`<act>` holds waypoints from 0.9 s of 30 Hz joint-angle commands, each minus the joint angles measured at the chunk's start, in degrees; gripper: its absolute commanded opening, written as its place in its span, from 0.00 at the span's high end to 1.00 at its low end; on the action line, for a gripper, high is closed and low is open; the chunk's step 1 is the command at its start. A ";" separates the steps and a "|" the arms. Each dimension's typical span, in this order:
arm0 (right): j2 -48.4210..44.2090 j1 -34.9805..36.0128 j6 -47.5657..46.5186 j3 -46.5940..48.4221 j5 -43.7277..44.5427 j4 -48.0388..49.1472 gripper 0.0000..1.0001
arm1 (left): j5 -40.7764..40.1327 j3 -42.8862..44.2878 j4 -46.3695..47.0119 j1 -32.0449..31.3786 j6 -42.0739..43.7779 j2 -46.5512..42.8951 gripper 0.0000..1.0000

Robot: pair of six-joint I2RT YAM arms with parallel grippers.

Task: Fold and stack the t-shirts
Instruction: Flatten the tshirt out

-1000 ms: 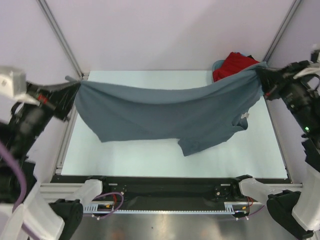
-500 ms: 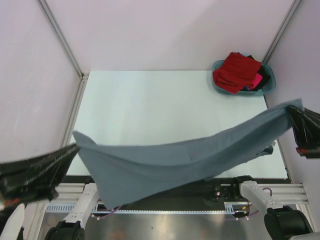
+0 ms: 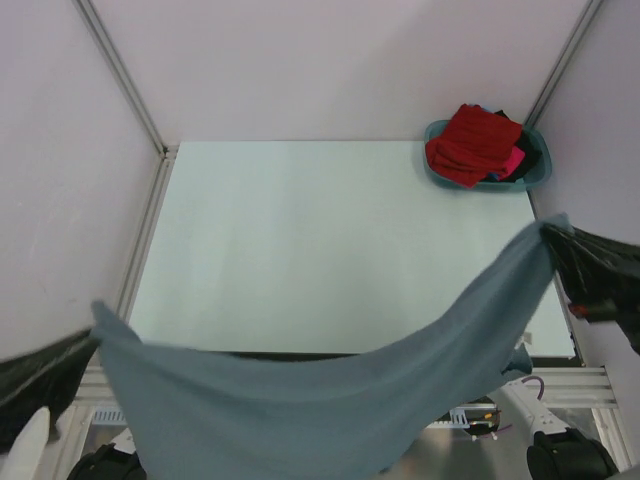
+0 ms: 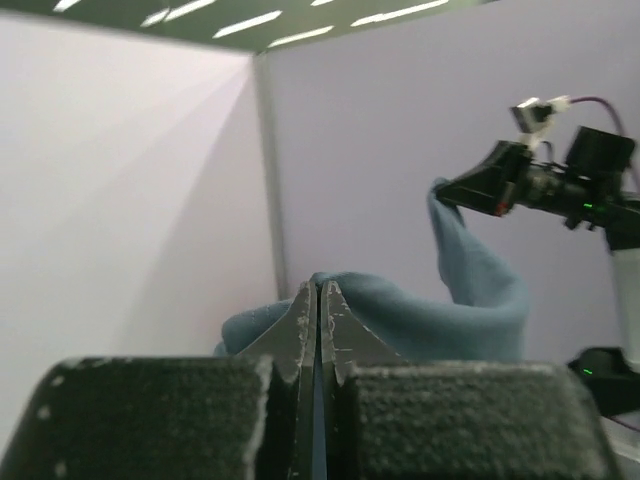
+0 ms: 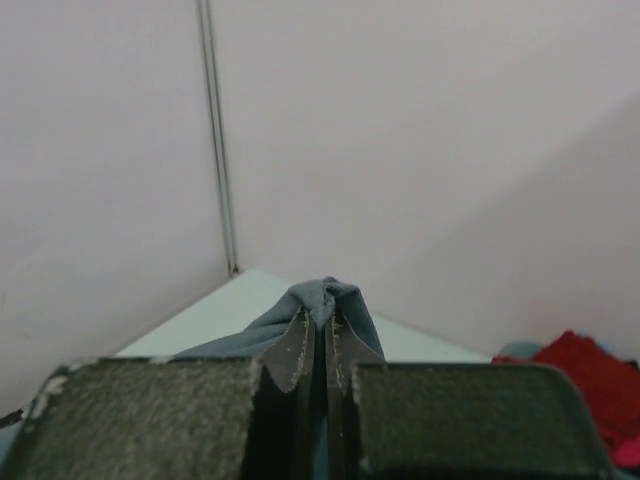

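The left gripper (image 4: 318,300) and right gripper (image 5: 322,318) are each pinching one end of the grey shirt (image 3: 300,410), which is hanging in the air at 6 o'clock. They should be keeping it stretched while laying it flat on the table (image 3: 300,230).

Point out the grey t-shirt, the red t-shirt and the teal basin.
grey t-shirt (image 3: 300,405): top external view, on the middle of the sagging cloth.
red t-shirt (image 3: 478,138): top external view, on its top fold.
teal basin (image 3: 541,175): top external view, on its right rim.
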 commanded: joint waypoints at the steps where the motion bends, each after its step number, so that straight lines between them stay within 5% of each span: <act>1: 3.95 -0.53 1.33 -9.67 0.37 5.45 1.00 | -12.14 -8.66 -4.85 0.07 4.41 5.12 1.00; 17: 14.74 4.29 2.48 -46.49 10.46 29.36 1.00 | -35.16 -47.85 13.06 0.86 12.06 17.77 1.00; 27: 39.59 5.98 1.07 -48.73 17.24 45.88 1.00 | -33.76 -55.62 27.48 7.71 11.27 38.15 1.00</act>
